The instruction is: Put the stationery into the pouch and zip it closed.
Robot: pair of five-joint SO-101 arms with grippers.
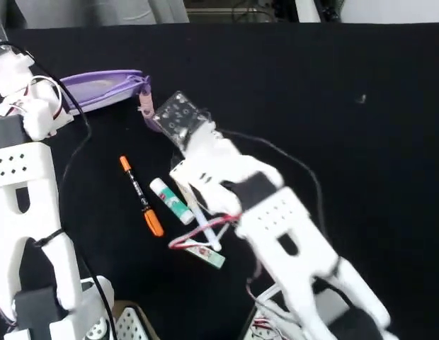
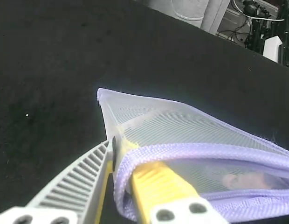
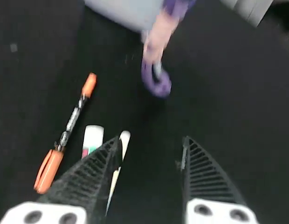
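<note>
At the far left of the table (image 1: 347, 142), about ten o'clock in the high view, the left gripper (image 2: 117, 156) is pinched on the near rim of the purple mesh pouch (image 1: 106, 86). Its yellow finger is inside the mouth and its ribbed white finger is outside, so this end of the mouth is held open. The purple zip-pull loop (image 1: 145, 100) hangs off the pouch's three o'clock end.

The stationery lies loose on the cloth toward six o'clock. From left to right there is an orange marker (image 1: 141, 196), a white-and-green tube (image 1: 171, 201) and a white pen (image 1: 203, 228) close under the right arm.

The right gripper (image 3: 151, 144) hangs between the pouch and these items. Its black jaws are spread and hold nothing. The zip pull is at its twelve o'clock and the marker at about seven.

The step in hand appears to be grasping the zip pull to open the pouch. After that, the marker looks the easiest first pick, since it lies apart from the others. The jaws should turn to sit across its barrel and close near the middle. It should go into the pouch end-first along the mouth while the left grip holds the rim steady. Zipping comes last.
</note>
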